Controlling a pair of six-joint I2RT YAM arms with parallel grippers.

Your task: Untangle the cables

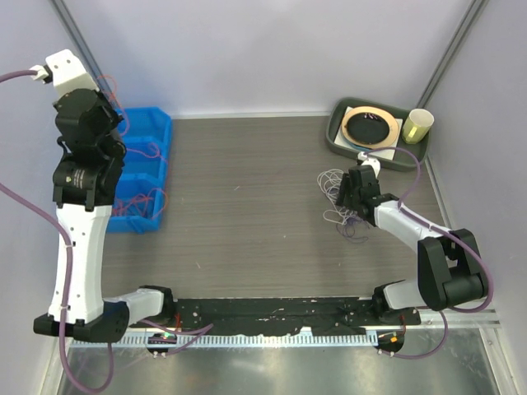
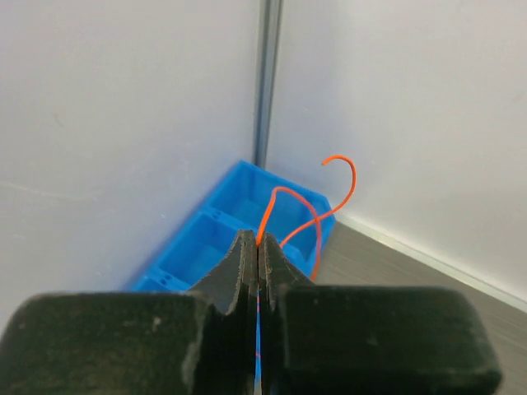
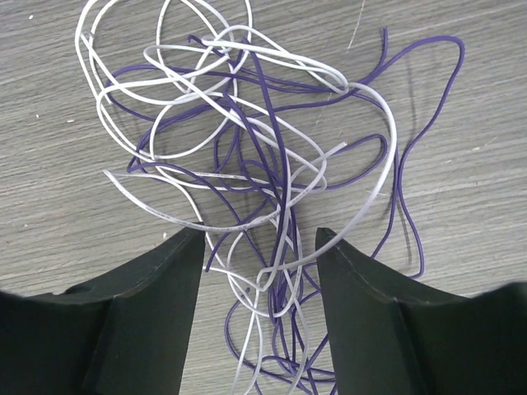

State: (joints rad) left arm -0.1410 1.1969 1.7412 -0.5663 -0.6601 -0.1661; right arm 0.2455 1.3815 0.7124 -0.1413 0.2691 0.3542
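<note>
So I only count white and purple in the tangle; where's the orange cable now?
In the left wrist view, the orange cable is pinched in the left tool, held above the blue bin on the far left.

The left arm (image 1: 78, 239) stands reared up tall on its side, its end effector (image 2: 258, 243) high in the air with the fingers pressed together, pinching a thin orange cable (image 2: 265, 216). The right arm (image 1: 403, 220) reaches forward and low, its end effector (image 3: 259, 247) angled down at the tabletop (image 3: 49, 247) with the fingers spread wide. Whether the tips touch the surface is hard to tell.
</note>
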